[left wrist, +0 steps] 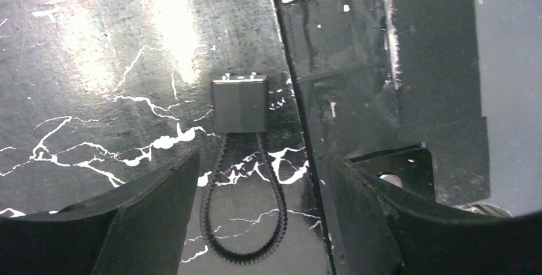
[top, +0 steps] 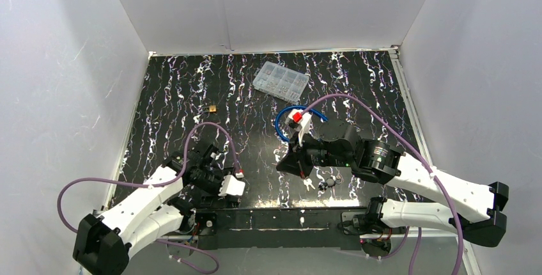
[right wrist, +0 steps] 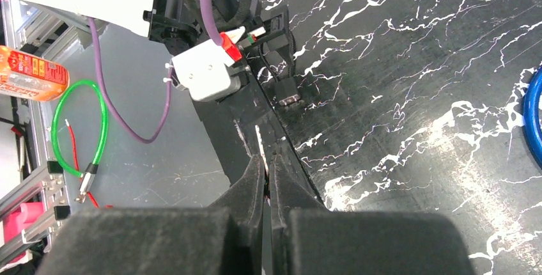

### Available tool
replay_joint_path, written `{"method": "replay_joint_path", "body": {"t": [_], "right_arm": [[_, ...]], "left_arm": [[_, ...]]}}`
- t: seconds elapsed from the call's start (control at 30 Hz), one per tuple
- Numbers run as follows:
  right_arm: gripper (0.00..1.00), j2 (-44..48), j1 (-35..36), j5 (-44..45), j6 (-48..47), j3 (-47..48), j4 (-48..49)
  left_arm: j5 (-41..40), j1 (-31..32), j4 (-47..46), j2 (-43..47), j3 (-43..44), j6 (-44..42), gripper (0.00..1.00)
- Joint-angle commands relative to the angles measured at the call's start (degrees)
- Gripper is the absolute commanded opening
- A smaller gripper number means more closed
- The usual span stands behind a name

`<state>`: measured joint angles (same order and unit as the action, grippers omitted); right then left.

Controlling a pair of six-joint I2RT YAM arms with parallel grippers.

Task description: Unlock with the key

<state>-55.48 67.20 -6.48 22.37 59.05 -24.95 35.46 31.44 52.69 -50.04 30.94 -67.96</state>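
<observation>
Black and blocky, the lock (left wrist: 240,105) lies flat on the shiny counter (top: 192,83), near the front edge on the left side. Its ribbed loop (left wrist: 243,224) points back toward the left hand (left wrist: 262,166). That hand is open. Its two fingers stand on each side of the loop and do not touch it.

If the left hand closes here, it may pinch only the bendy loop and not the hard body. Then the lock can swing or twist when the key pushes on it. The lock also sits right beside the raised black plate (left wrist: 358,64), so one finger could bump that plate and knock the grip off.

In the middle, a small dark thing (top: 323,183) lies on the counter just below the right arm. It may be the key, but it is too small to tell.

On the right, the right hand (right wrist: 267,160) is closed tight, and I see nothing held in it. It has to open before it can pick anything up. A flat little key on a slick counter can slide away from the fingers. The two arms are close, so they could bump.
</observation>
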Motion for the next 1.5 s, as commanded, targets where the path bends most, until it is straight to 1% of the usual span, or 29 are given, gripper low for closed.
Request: {"method": "replay_joint_path", "body": {"t": [0.0, 0.27, 0.43, 0.63, 0.73, 0.87, 1.0, 1.03, 1.07, 1.17, 1.2, 1.23, 1.33, 1.47], "right_arm": [[0.01, 0.6, 0.0, 0.9, 0.4, 0.3, 3.5], [0.01, 0.1, -0.1, 1.1, 0.0, 0.0, 4.3], [0.01, 0.7, -0.1, 2.0, -0.5, 0.1, 3.7], [0.01, 1.2, -0.5, 2.2, -0.5, -0.4, 3.1], [0.01, 0.7, -1.8, 1.7, -0.3, 0.4, 1.6], [0.01, 0.6, -3.7, 0.5, -0.4, 1.3, 0.2], [0.01, 0.7, -4.4, 0.3, -0.8, 1.8, -0.9], [0.01, 0.7, -4.5, 0.3, -0.9, 1.9, -1.0], [0.01, 0.7, -4.5, 0.2, -0.9, 1.9, -1.1], [0.01, 0.6, -4.9, -0.7, -0.9, 2.2, -1.3], [0.01, 0.5, -5.2, -1.2, -1.0, 2.5, -1.4], [0.01, 0.1, -5.5, -1.8, -1.2, 2.8, -1.5], [0.01, -1.2, -6.6, -4.1, -1.6, 4.6, -2.1], [0.01, -3.9, -7.6, -7.2, -3.1, 9.1, -3.9]], "left_arm": [[-3.3, 2.6, -7.4, -0.5, -2.1, 4.6, 0.71], [-8.8, 9.5, -17.6, -2.9, -5.7, 14.0, 0.68], [-10.1, 11.3, -20.1, -4.2, -6.7, 15.4, 0.63], [-10.5, 12.3, -21.0, -1.9, -8.3, 14.4, 0.58], [-11.3, 13.4, -22.2, -1.7, -8.6, 14.5, 0.51], [-12.2, 15.9, -23.3, -1.7, -9.2, 14.0, 0.46], [-13.7, 18.8, -23.2, -2.7, -9.2, 14.4, 0.44], [-14.2, 19.4, -23.2, -2.9, -9.1, 14.4, 0.42], [-14.6, 19.6, -23.1, -3.2, -9.0, 14.5, 0.37], [-17.6, 19.7, -21.9, -2.5, -6.9, 15.7, 0.11], [-18.9, 19.8, -20.4, -1.7, -5.7, 15.3, 0.04], [-20.5, 19.7, -19.0, -0.5, -4.1, 15.0, 0.00], [-24.9, 19.7, -14.8, 4.6, 1.5, 12.8, 0.00], [-26.5, 19.7, -11.0, 11.9, 11.6, 9.6, 0.00]]}}
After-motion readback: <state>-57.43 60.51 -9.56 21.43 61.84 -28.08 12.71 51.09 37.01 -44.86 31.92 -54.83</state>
